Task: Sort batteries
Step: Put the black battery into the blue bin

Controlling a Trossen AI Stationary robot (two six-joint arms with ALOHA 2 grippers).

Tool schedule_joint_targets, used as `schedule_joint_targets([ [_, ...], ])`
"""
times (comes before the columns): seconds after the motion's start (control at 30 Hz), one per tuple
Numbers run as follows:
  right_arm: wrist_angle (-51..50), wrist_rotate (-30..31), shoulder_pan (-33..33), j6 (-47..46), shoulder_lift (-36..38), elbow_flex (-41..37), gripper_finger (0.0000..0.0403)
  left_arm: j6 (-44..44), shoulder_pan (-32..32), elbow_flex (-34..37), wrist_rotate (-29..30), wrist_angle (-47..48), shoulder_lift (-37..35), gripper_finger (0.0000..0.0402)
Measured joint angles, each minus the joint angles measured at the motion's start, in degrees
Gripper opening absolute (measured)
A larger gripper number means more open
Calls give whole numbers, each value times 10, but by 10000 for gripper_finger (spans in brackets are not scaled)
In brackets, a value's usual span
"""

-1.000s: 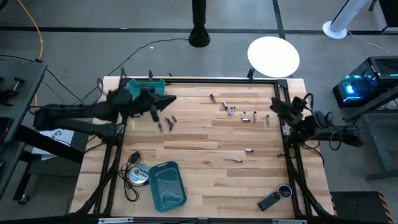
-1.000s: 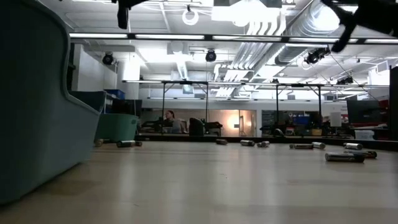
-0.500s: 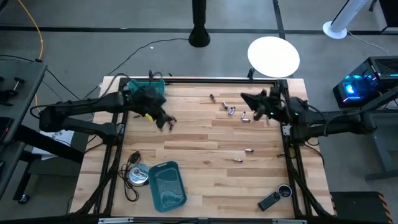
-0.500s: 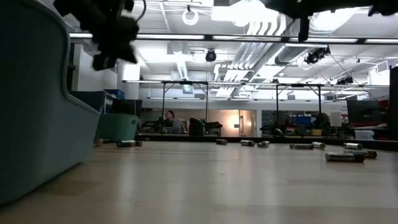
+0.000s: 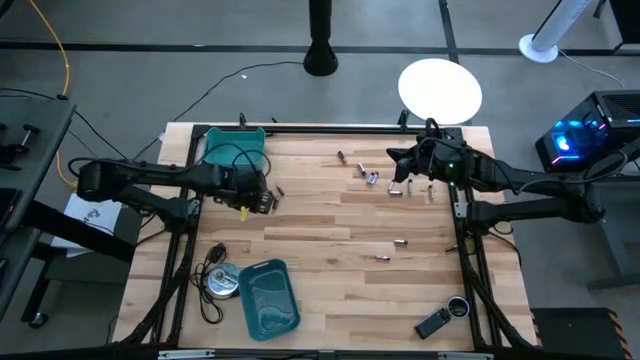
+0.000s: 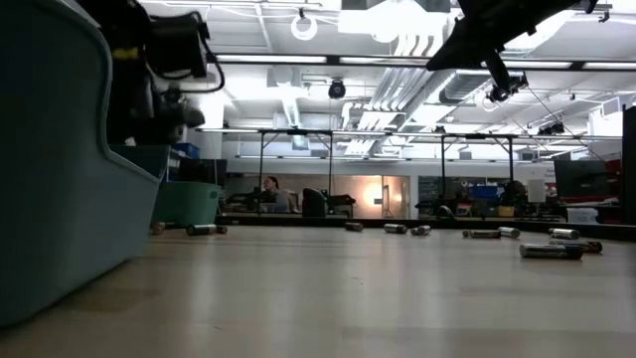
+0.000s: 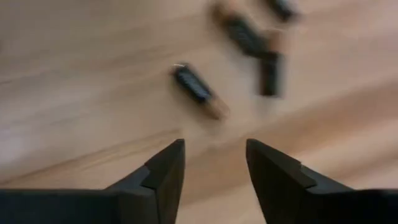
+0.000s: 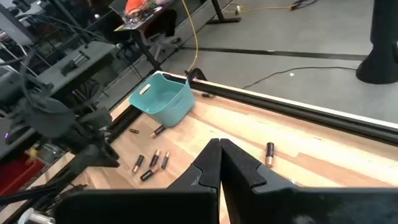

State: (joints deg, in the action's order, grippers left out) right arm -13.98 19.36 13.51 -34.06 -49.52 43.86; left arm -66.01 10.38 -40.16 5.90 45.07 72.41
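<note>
Batteries (image 5: 372,178): small rigid metal cylinders, loose on the worktop (image 5: 330,250); one cluster beside the far teal bin (image 5: 232,148), another further along the same edge. Likely light, smooth, prone to rolling; pinch across mid-body. Left gripper (image 7: 214,163) open above the bin-side cluster; right gripper (image 8: 219,155) closed, empty.

Prob. robotics lab, exposed ducts (image 6: 467,40), workbenches (image 6: 298,214)

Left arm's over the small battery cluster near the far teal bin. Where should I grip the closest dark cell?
Grip the dark cell mid-barrel, straight from above. It lies flat, diagonal to the left gripper, whose jaws are open, so turn the wrist to close across its width, clear of the neighbouring cells.
</note>
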Motion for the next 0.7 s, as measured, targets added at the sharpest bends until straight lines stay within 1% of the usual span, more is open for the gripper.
schedule_joint_targets([
  [0.1, 0, 0, 0, 0, 0, 0, 1, -50, 1, 3, 25, -4, 22, 180],
  [0.2, 0, 0, 0, 0, 0, 0, 1, -71, 1, 3, 55, -34, 42, 182],
  [0.27, 0, 0, 0, 0, 0, 0, 1, -73, 3, 3, 62, -61, 58, 182],
  [0.37, 0, -1, 0, 0, 0, 0, 1, -74, 10, 3, 58, -77, 89, 181],
  [0.5, -1, -1, 0, 0, 0, 0, 1, -75, 17, 3, 43, -72, 133, 180],
  [0.7, -3, -1, 0, 0, 0, 0, 1, -81, 16, -3, 53, -71, 182, 176],
])
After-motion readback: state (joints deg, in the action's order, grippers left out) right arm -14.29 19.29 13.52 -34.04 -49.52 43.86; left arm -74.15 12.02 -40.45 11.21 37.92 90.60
